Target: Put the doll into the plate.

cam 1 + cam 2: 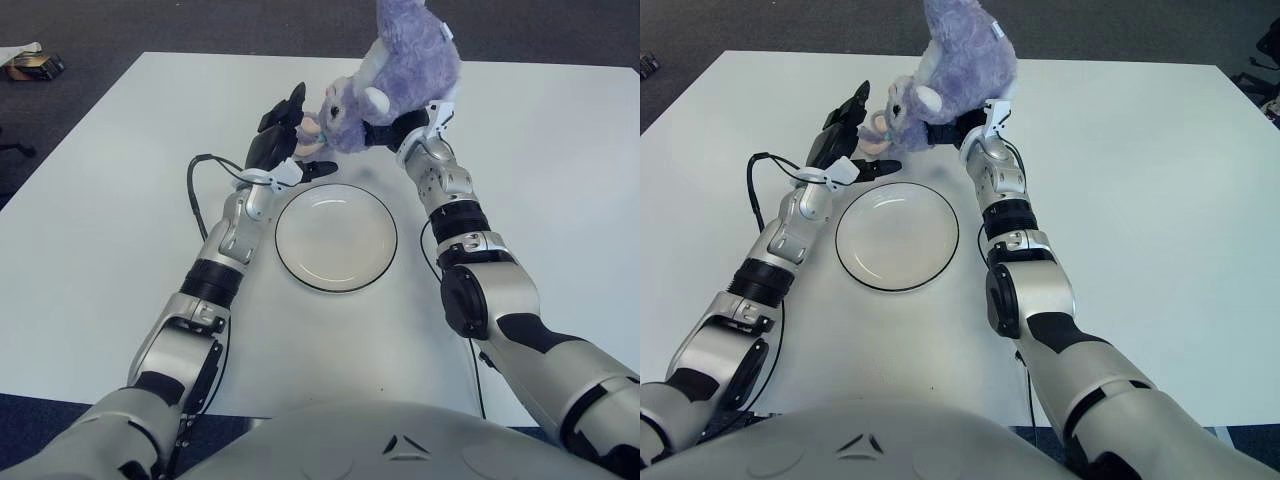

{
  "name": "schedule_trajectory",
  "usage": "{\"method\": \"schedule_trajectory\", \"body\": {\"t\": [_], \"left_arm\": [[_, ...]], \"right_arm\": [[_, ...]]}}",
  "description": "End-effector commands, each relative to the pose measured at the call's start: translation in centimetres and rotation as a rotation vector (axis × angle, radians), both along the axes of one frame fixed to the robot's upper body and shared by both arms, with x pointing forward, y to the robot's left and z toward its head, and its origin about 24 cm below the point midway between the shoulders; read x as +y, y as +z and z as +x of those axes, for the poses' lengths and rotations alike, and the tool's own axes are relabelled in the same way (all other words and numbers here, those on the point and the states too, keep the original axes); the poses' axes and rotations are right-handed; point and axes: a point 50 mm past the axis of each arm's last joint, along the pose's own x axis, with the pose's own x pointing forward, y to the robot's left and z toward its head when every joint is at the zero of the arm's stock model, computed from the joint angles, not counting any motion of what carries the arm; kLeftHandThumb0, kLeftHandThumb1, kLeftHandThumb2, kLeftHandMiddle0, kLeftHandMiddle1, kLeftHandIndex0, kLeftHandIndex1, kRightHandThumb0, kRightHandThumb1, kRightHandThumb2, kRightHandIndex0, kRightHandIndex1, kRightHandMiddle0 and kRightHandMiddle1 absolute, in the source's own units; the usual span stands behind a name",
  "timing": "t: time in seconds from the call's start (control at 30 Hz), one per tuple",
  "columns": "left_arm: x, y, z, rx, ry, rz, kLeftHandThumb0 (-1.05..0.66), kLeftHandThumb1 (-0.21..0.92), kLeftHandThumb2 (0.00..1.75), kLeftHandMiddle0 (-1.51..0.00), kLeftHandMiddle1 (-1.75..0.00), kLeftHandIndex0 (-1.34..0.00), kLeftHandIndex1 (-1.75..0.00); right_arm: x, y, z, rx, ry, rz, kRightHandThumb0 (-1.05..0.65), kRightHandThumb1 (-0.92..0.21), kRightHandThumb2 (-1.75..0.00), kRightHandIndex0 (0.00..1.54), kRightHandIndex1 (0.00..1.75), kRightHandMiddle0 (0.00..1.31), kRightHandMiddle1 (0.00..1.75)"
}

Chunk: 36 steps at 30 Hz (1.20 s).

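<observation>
A purple plush doll (pixel 400 60) with pink inner ears hangs in the air over the table, just behind the far rim of the plate. My right hand (pixel 400 128) is shut on its underside and is mostly hidden by the fur. The doll's head tips down to the left. My left hand (pixel 285 135) is up at the doll's ears, fingers spread beside the pink inner ears and thumb below them, touching or nearly touching. The white plate (pixel 336 240), with its dark rim, lies flat on the table between my two forearms with nothing in it.
A black cable (pixel 192 190) loops beside my left forearm, and another cable (pixel 428 250) runs along my right arm. The white table (pixel 560 150) stretches wide to the right. A small dark object (pixel 35 65) lies on the floor past the table's far left corner.
</observation>
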Motion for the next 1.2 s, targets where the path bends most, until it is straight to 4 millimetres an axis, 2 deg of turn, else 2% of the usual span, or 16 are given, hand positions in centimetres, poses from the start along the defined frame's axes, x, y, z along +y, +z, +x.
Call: {"method": "schedule_trajectory", "body": {"t": [0.0, 0.2, 0.43, 1.17], "left_arm": [[-0.3, 0.6, 0.5, -0.025, -0.019, -0.001, -1.05, 0.82, 0.08, 0.00, -0.07, 0.00, 0.00], [-0.8, 0.8, 0.7, -0.028, -0.057, -0.009, -1.05, 0.85, 0.10, -0.01, -0.06, 0.00, 0.00], [-1.4, 1.2, 0.8, -0.051, -0.096, -0.016, -1.05, 0.83, 0.08, 0.00, -0.01, 0.00, 0.00], [-3.0, 1.7, 0.0, -0.156, -0.197, -0.097, -1.05, 0.80, 0.07, 0.00, 0.00, 0.00, 0.00]], "right_arm": [[-0.2, -0.1, -0.2, 0.003, 0.021, -0.017, 0.00, -0.09, -1.53, 0.85, 1.58, 0.55, 1.75], [-0.3, -0.1, -0.6, 0.012, 0.042, 0.011, 0.00, -0.08, -1.52, 0.87, 1.54, 0.56, 1.75], [-0.3, 0.0, -1.0, 0.039, 0.048, 0.050, 0.00, -0.08, -1.50, 0.90, 1.46, 0.57, 1.75], [-0.5, 0.0, -1.5, 0.070, 0.081, 0.038, 0.00, -0.07, -1.52, 0.90, 1.49, 0.58, 1.75]]}}
